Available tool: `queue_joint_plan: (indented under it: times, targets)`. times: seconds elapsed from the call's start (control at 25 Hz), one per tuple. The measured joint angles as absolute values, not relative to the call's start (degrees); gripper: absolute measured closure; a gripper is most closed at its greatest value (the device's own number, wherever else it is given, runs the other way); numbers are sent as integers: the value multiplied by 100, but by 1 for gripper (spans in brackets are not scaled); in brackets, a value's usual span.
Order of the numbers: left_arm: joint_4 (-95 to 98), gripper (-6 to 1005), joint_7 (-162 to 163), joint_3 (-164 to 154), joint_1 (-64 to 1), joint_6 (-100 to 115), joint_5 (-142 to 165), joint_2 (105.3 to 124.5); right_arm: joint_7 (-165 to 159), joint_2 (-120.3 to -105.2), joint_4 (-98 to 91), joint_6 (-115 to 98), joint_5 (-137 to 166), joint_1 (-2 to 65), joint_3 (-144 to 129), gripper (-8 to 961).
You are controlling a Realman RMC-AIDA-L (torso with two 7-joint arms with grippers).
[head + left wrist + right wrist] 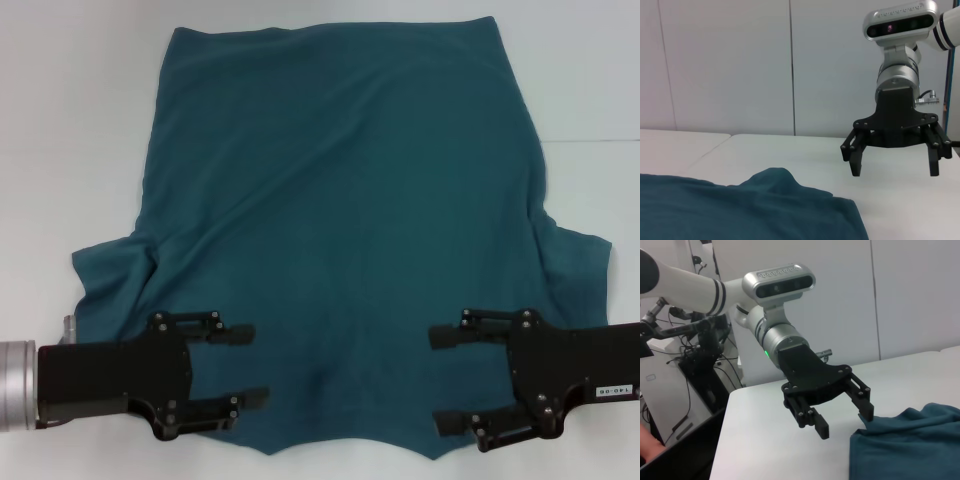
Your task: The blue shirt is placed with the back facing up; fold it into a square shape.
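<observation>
The white table (60, 120) fills the head view, with bare surface along both sides of the cloth and a seam line running off to the right. The blue shirt (340, 220), a plain dark teal garment with no print, lies spread flat across the middle of the table. Its straight hem lies at the far edge, the body widens toward the robot, and the two short sleeves flare out to either side. Soft diagonal creases run down the fabric, and the left sleeve is bunched into a raised fold. The near edge forms an uneven, scalloped outline between the two arms.

The left gripper (252, 364) hangs over the near left part of the shirt, fingers pointing inward, jaws spread apart and holding nothing. In the right wrist view the left gripper (845, 420) is poised at the shirt's edge (905, 440), one fingertip just at the fabric; contact cannot be confirmed. The right gripper (442, 380) mirrors it over the near right part, likewise spread and empty. In the left wrist view the right gripper (895, 167) hangs above bare table beyond the shirt's corner (790, 210).
</observation>
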State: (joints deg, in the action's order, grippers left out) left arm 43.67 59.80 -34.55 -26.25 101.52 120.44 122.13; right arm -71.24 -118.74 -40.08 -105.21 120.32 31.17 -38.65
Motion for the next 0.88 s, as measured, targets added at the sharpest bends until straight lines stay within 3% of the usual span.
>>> queue_joint_plan:
  times: [0.64, 0.88]
  targets:
    - [4341, 350, 6134, -3463, -2736, 10168, 12089, 12195, -7255, -11883, -4026, -10543, 12040, 3150, -3954, 8]
    - [4364, 349, 6193, -3463, -2759, 10089, 12093, 12190, -7272, -11969, -4026, -10397, 11938, 3120, -3804, 9]
